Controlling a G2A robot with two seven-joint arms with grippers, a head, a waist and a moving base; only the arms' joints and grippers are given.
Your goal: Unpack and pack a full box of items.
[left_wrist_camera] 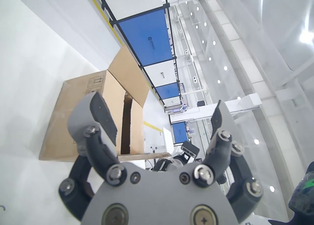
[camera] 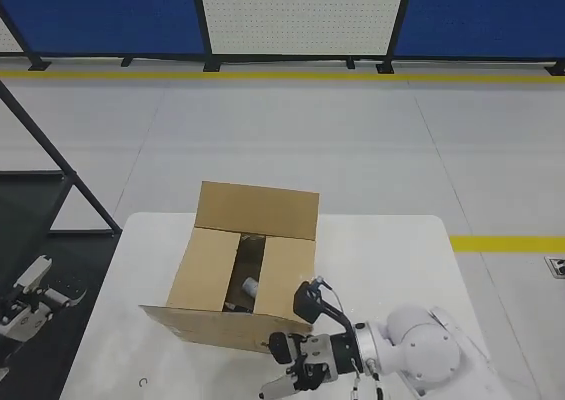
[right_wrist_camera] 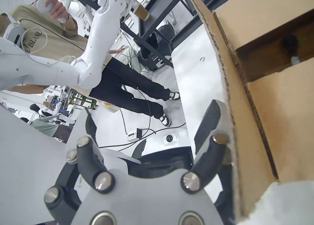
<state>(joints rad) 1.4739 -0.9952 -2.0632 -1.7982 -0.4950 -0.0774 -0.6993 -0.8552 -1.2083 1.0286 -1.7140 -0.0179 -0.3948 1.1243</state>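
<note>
My right arm lies low across the near part of the white bench [camera: 392, 260], forearm level and wrist turned toward the cardboard box [camera: 212, 270]. My right end effector [camera: 280, 380] is open, its two fingers spread wide with nothing between them. From the wrist, the same end effector [right_wrist_camera: 152, 113] sits right at the box [right_wrist_camera: 269, 113]. The raw edge of the near flap, which folds outward, runs just beside one dark finger pad [right_wrist_camera: 208, 123]. I cannot tell whether they touch. Beyond that flap, two top flaps are folded inward, leaving a narrow dark gap. The things inside the gap are too dim to name. The far flap stands upright.

My left arm hangs off the side edge of the bench, well apart from the box. My left end effector [camera: 50, 283] is also open and holds nothing. Its wrist view looks out between the spread fingers of the end effector [left_wrist_camera: 158, 103] toward the side wall of the box [left_wrist_camera: 61, 123], which one finger partly hides.

On the other side of my right end effector from the flap, the bench [right_wrist_camera: 196, 76] is open as far as its edge. A small dark hook-shaped mark [right_wrist_camera: 202, 59] lies there.
</note>
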